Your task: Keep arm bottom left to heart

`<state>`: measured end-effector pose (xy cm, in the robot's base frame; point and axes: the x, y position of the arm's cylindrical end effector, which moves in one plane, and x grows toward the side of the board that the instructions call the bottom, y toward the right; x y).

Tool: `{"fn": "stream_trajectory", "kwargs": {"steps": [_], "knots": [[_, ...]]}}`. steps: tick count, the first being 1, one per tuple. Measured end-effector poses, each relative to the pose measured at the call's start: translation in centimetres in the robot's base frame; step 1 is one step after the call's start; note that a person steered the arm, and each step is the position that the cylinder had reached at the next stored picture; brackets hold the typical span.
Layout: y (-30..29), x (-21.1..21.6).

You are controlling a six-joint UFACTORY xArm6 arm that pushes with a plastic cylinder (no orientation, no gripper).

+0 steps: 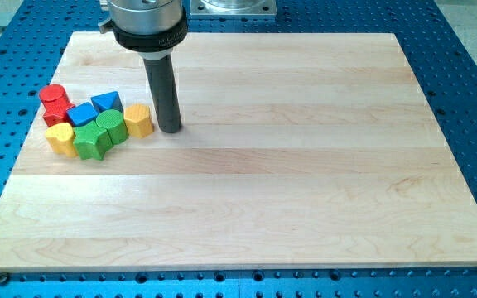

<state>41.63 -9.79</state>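
Observation:
My tip [170,129] rests on the wooden board [247,190], just right of a yellow hexagon-like block [138,120], almost touching it. The blocks form one cluster at the view's left. A yellow block [60,138] that looks like the heart lies at the cluster's lower left, far left of my tip. Beside it are a green star-like block [91,142] and a green cylinder [111,127]. Above them lie a blue cube [81,113] and a blue triangle [106,102]. A red cylinder [53,95] and a second red block [56,115] sit at the upper left.
The board's left edge runs close to the cluster. Blue perforated table [470,83] surrounds the board. The arm's round head [147,21] hangs over the board's top edge.

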Motion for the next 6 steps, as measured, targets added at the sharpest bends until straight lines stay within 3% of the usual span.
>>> {"fn": "stream_trajectory", "kwargs": {"steps": [2, 3, 4, 5, 6], "knots": [[0.8, 1.7], [-3.3, 9.3], [-14.4, 9.9], [-20.2, 8.8], [-19.6, 8.8]]}}
